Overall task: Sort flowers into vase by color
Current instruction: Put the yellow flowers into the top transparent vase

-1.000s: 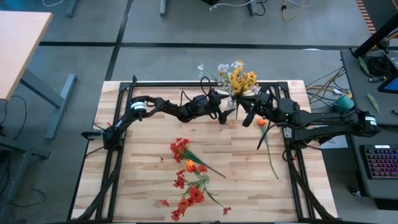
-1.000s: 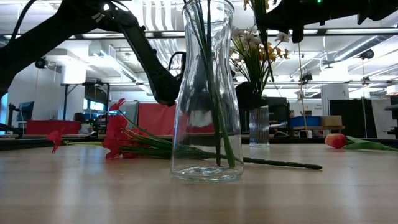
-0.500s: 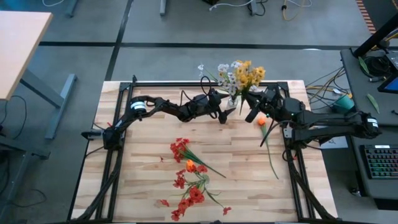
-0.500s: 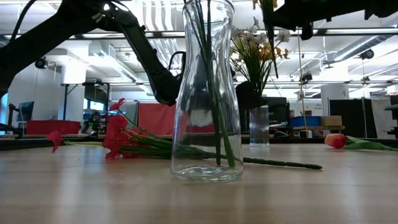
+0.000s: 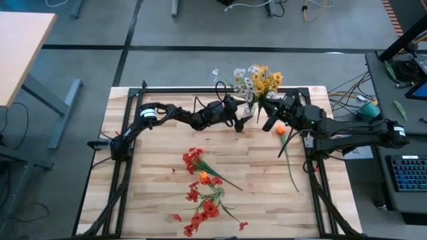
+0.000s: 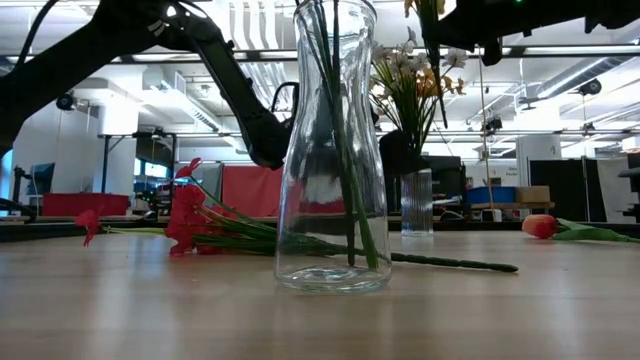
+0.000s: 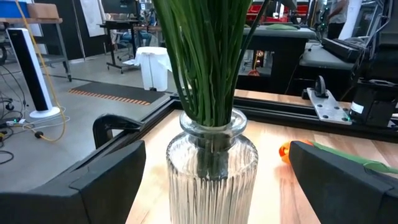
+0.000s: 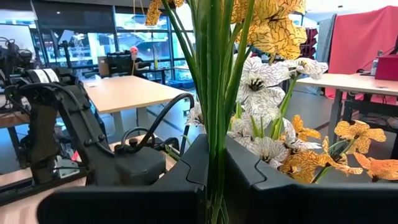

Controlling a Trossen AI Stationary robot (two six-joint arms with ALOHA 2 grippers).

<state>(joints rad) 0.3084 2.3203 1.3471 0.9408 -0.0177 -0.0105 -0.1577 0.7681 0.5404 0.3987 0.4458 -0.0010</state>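
Between the right gripper's [image 8: 217, 180] jaws, a yellow flower spray [image 5: 270, 81], clenched by its green stems above the ribbed glass vase [image 7: 211, 168]. Around that vase, at either side and clear of the glass, the left gripper's [image 5: 245, 120] jaws, released wide. Packed with green stems and topped by white and yellow blossoms [image 5: 248, 81], at the worktop's [image 5: 160, 193] far edge between both arms.

Beside the right arm, flat on pale wood planks, an orange tulip [image 5: 281, 131] with a long stem. Nearer the front, spread loosely, red flower sprays [image 5: 200, 193]. Closest to the low camera, upright, a clear smooth carafe [image 6: 335, 150] holding red flowers and an orange bloom.

Around the worktop, grey floor and cables; at one side a desk with a keyboard [image 5: 408, 175]. Beyond, an open workshop with tables, red partitions [image 6: 255, 190] and ceiling lights.
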